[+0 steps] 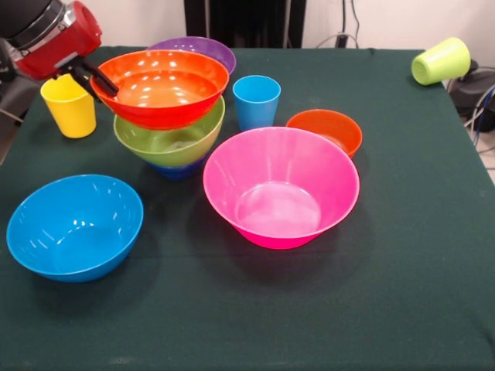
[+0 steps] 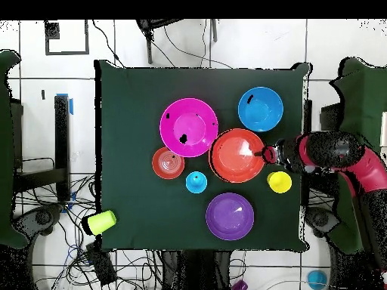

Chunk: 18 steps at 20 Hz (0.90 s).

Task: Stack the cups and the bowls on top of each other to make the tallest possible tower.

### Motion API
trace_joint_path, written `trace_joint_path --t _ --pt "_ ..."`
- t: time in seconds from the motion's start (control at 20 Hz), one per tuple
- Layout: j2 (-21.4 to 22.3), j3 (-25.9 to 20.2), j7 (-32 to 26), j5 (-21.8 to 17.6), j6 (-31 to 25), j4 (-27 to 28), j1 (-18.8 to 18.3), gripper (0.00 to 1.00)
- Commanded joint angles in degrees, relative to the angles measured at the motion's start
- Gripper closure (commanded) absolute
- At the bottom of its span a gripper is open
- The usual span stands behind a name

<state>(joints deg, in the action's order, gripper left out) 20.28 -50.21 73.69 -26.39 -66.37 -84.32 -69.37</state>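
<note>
The worktop (image 1: 433, 255) is covered with dark green cloth and carries all the items.

The pink bowl (image 1: 281, 185) is the largest. It stands upright near the middle of the worktop, empty, close to the small orange bowl and the tower in the front view.

The light blue bowl (image 1: 75, 226) stands upright and empty at the front left of the front view, well apart from the pink bowl.

The tower (image 1: 170, 116) stands behind the light blue bowl. The small dark blue bowl (image 1: 176, 171) is at its base, and only its lower part shows. The lime green bowl (image 1: 166, 143) sits nested in it. The orange-red bowl (image 1: 162, 86) is on top, tilted.

The purple bowl (image 1: 203, 49) stands just behind the tower, mostly hidden by the orange-red bowl.

The small orange bowl (image 1: 326, 130) stands upright just behind the pink bowl.

The lime green cup (image 1: 441, 61) lies on its side at the far right corner, well apart from everything else.

The yellow cup (image 1: 69, 105) stands upright just left of the tower, below the arm.

The light blue cup (image 1: 256, 101) stands upright between the tower and the small orange bowl.

The claw (image 1: 99, 79) is clamped on the left rim of the orange-red bowl, with one finger inside the rim and one outside.
</note>
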Motion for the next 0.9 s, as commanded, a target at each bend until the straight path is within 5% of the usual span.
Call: trace_joint_path --t 0.05,0.4,0.45,0.9 --pt "-0.88 0.11 -8.34 -2.32 4.45 -4.17 1.27 1.0" --pt "-1.21 -0.47 -9.09 -2.45 5.74 -5.32 0.31 1.0" --pt "-1.54 -0.94 -9.73 -2.41 6.34 -5.58 -0.09 0.0" --pt "0.15 -0.11 -8.39 -2.51 4.86 -4.89 1.1 0.0"
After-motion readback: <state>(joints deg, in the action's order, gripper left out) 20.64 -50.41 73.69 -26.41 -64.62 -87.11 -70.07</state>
